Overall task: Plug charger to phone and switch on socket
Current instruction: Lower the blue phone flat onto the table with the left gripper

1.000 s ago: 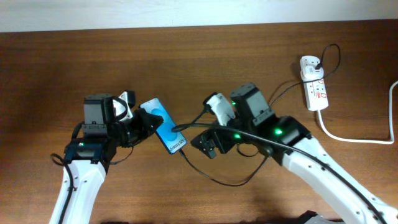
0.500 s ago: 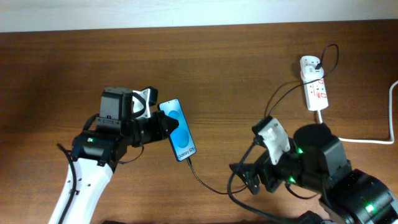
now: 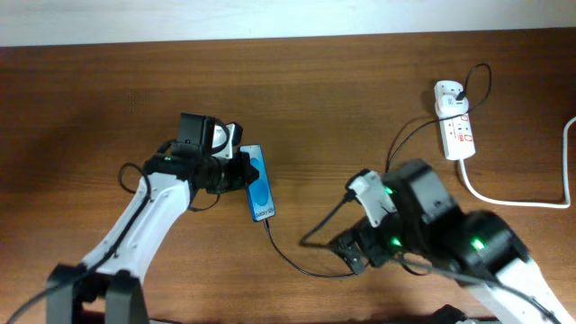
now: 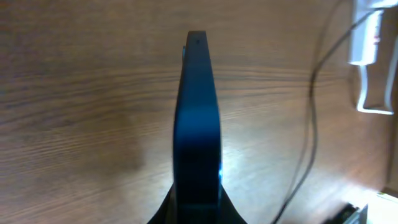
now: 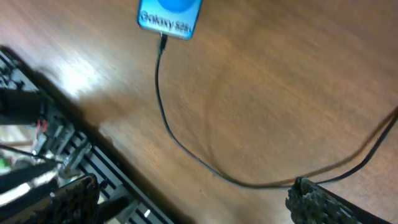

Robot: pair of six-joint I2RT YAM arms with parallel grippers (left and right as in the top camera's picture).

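Observation:
My left gripper (image 3: 243,175) is shut on the phone (image 3: 259,189), whose blue screen faces up. In the left wrist view the phone (image 4: 198,124) stands edge-on between the fingers (image 4: 217,211). The charger's plug tip (image 5: 163,42) sits in the phone's text end (image 5: 169,18). Its thin black cable (image 3: 286,252) curves across the table and runs on to the far end of the white socket (image 3: 454,126) at the back right. My right gripper (image 3: 353,254) hangs open over the cable (image 5: 186,143) near the front edge, holding nothing.
A thick white cord (image 3: 513,200) leaves the socket and runs off the right side. In the right wrist view the table's front edge and a dark metal frame (image 5: 93,168) lie below the open fingers (image 5: 314,202). The socket (image 4: 365,31) shows at the top right of the left wrist view.
The right arm has drawn back from the phone's plug end to the front of the table. The left arm has carried the phone right, turning it.

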